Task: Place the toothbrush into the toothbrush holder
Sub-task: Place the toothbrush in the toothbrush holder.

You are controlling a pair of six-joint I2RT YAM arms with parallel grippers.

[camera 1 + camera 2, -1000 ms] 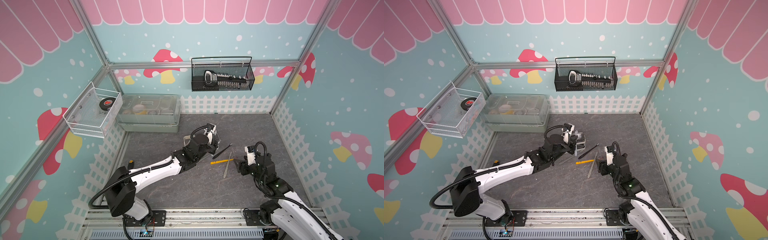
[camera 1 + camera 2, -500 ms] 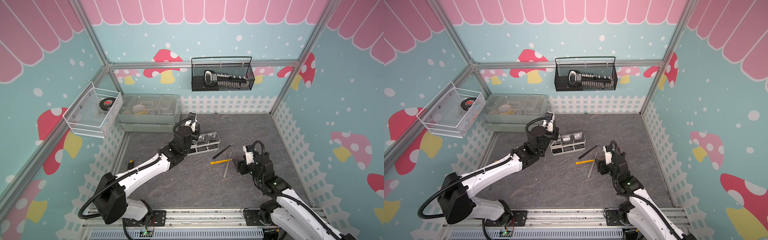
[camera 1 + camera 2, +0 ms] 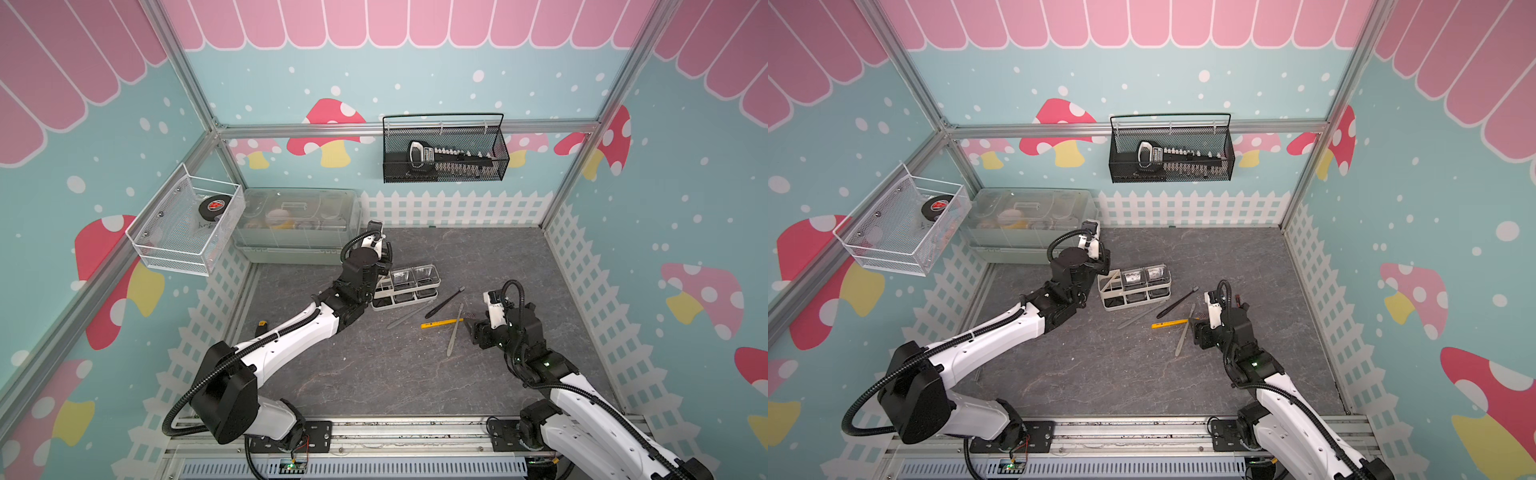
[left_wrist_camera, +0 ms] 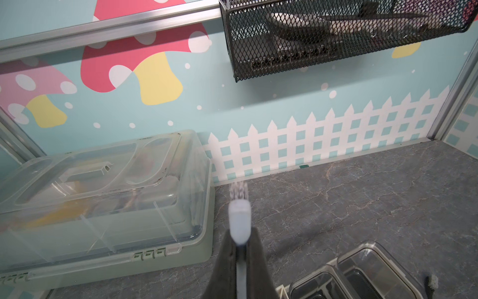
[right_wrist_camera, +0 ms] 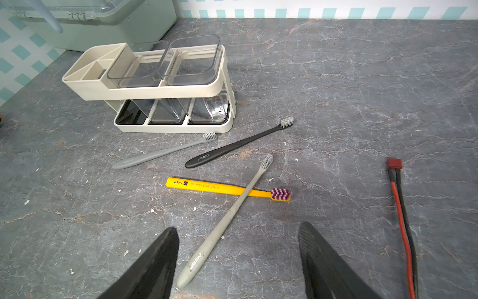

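My left gripper (image 4: 240,239) is shut on a pale blue toothbrush (image 4: 240,222), whose bristled head sticks out past the fingertips toward the back wall. The off-white toothbrush holder (image 3: 405,291) (image 5: 155,89) stands on the grey table just right of the left wrist, with two clear cups and a divided section. My right gripper (image 5: 238,233) is open and low over the handle of a beige toothbrush (image 5: 232,214), not touching it. That brush lies across a yellow toothbrush (image 5: 207,187). A black toothbrush (image 5: 238,145) and a grey toothbrush (image 5: 165,152) lie in front of the holder.
A grey-green box with a clear lid (image 3: 297,226) sits at the back left, close behind the left wrist. A black wire basket (image 3: 444,153) hangs on the back wall and a white mesh basket (image 3: 187,224) on the left wall. A red-black cable (image 5: 399,207) lies to the right.
The left arm has moved to the left and toward the back wall from above the holder, carrying the blue toothbrush and uncovering the holder. The right gripper's jaws have spread slightly wider.
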